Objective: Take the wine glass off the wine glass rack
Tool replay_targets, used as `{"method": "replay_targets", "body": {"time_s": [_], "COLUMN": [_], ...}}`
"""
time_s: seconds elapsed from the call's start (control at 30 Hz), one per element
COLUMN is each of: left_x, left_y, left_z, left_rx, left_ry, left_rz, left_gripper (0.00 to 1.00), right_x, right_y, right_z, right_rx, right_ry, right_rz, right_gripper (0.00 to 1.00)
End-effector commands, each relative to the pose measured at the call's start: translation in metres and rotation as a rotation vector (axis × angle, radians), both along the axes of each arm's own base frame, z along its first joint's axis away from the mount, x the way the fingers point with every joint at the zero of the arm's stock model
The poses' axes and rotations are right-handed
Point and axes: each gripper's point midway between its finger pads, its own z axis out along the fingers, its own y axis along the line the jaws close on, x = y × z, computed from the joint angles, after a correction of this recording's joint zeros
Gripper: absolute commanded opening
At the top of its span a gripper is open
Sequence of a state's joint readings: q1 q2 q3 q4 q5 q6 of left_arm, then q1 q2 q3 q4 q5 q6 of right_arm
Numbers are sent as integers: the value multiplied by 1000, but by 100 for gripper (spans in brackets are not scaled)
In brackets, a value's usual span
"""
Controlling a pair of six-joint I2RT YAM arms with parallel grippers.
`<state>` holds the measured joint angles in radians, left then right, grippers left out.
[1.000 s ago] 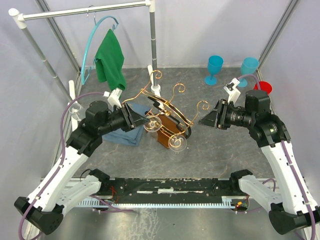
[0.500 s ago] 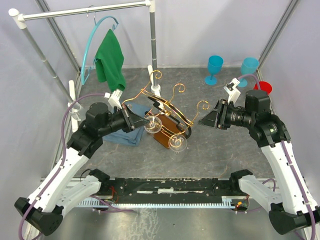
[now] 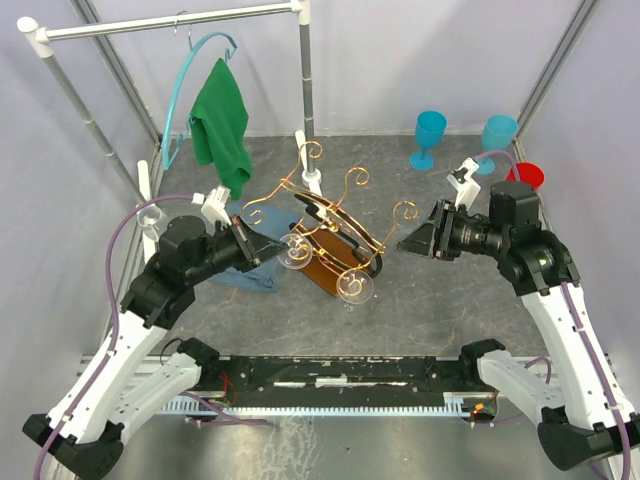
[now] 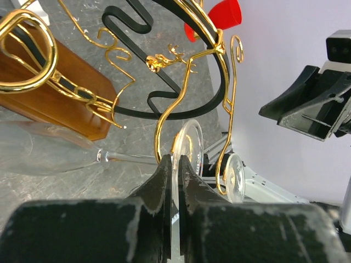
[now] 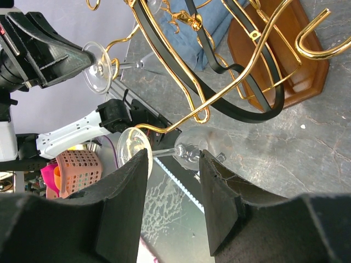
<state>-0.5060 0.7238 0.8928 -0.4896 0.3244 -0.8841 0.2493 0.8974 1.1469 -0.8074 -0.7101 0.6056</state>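
The wine glass rack (image 3: 335, 222) is gold wire with black bars on a brown wooden base (image 3: 322, 268). My left gripper (image 3: 271, 250) is shut on the round foot (image 4: 187, 147) of a clear wine glass (image 3: 294, 252) hanging upside down at the rack's left end; the foot sits against a gold wire. A second wine glass (image 3: 355, 285) hangs at the rack's near end. My right gripper (image 3: 404, 243) is open and empty just right of the rack; the second glass's stem and bowl (image 5: 192, 149) show between its fingers, farther off.
A blue cloth (image 3: 250, 270) lies under my left arm. A clothes rail (image 3: 170, 22) with a green cloth (image 3: 222, 120) stands at the back left. Two blue goblets (image 3: 428, 138) and a red cup (image 3: 526, 176) stand at the back right.
My left arm has drawn back to the left, carrying the held glass a little leftward along the rack. The right arm has not moved.
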Motion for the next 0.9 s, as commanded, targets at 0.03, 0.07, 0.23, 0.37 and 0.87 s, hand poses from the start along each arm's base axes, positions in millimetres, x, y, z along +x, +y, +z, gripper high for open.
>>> {"method": "replay_targets", "body": {"time_s": [0.03,0.07,0.23,0.37,0.87], "left_x": [5,6,18,24,35], "left_y": [12,11,6,-5,-19], "left_z": [16,18,15,14,34], "left_rx": [16,9,3,-32,-84], "left_ry": [-84,-89,-94,-88,-121], "left_rz": [60,64,74,47,13], "left_gripper": [3,3,3,3,3], "right_x": [-1,-1,-3,-4,-3], "right_y": [2,2,2,1,2], "right_z": [9,8,7,7,4], "right_rx": [18,18,15,15,13], "right_ry": [-50,-49,-48,-50,-47], "right_rz": [10,12,15,16,17], "right_gripper": [50,50,50,50,50]}}
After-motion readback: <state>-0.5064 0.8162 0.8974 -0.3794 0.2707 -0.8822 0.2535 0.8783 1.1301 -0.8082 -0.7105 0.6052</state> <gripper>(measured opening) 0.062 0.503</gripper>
